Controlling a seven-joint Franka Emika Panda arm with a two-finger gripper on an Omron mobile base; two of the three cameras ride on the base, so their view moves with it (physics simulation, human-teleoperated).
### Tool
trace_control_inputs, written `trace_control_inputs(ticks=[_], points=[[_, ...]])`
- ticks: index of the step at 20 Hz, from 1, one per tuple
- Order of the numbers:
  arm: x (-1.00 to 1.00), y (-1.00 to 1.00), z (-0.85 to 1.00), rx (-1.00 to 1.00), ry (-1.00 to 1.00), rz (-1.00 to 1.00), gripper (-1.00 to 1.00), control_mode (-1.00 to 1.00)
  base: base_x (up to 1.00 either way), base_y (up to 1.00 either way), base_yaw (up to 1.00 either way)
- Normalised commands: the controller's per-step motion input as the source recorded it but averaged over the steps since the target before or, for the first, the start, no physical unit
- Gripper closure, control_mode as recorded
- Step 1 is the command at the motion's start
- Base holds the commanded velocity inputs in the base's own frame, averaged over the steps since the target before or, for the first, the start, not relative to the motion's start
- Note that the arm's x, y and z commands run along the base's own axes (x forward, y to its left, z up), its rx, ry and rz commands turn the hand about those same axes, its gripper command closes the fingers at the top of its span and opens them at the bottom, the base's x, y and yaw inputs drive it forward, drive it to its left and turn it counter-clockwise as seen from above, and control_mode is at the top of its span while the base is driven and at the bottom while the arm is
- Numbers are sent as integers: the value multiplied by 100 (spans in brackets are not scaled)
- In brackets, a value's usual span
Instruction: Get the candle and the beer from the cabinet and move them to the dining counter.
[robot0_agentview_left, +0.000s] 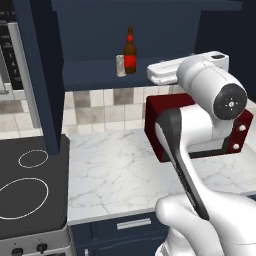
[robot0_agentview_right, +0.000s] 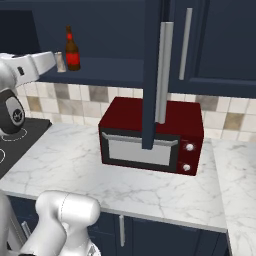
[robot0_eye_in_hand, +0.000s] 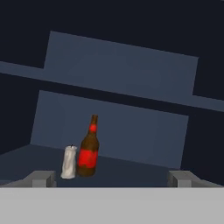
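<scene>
While the gripper (robot0_eye_in_hand: 111, 177) hangs with its jaws spread wide and empty, aimed into the open cabinet (robot0_agentview_left: 90, 15), the beer (robot0_eye_in_hand: 89, 148) and the candle (robot0_eye_in_hand: 68, 162) stand upright and touching on the shelf at ten o'clock, presumably awaiting a first grasp.

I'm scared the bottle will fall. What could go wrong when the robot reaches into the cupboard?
The candle stands right beside the beer on the cabinet shelf, so the open gripper reaching for one could knock the other over. The tall, narrow beer could tip and roll off onto the marble worktop. The arm might also bump the open cabinet door.
</scene>
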Motion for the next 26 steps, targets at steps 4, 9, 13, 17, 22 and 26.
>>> trace_control_inputs(ticks=[4, 9, 13, 17, 22, 26], points=[[34, 6, 0, 1, -1, 0, -100, -100, 0, 0, 0], [30, 23, 0, 0, 0, 0, -100, -100, 0, 0, 0], [13, 24, -6, 3, 0, 0, -100, -100, 0, 0, 0], [6, 14, -4, 8, 0, 0, -100, -100, 0, 0, 0], [8, 0, 0, 21, 5, 0, -100, -100, 0, 0, 0], [9, 0, 0, 7, 5, 0, -100, -100, 0, 0, 0]])
